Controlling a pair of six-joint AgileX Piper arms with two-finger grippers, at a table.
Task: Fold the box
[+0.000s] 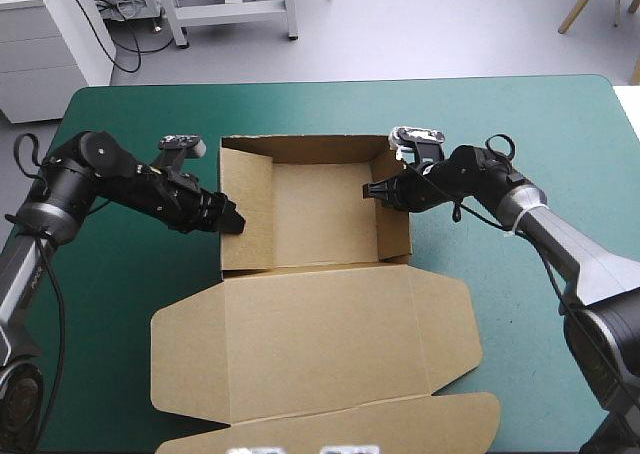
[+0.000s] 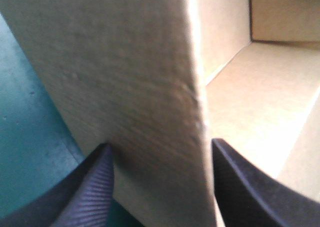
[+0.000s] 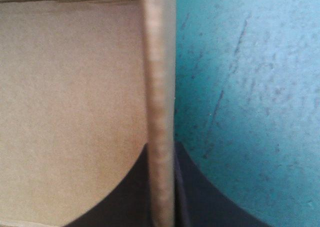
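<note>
While right fingers (image 3: 200, 202) pinch one box (image 1: 320, 209) wall, left fingers (image 2: 90, 187) straddle another.

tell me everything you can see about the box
The box is plain brown board, formed into an open tray with its walls raised, sitting mid-table on the teal-green cover. Its lid lies flat toward the near edge, side flaps spread out and a rounded tuck flap at the front. The right gripper pinches the right wall. The left gripper straddles the left wall, fingers apart.
</note>
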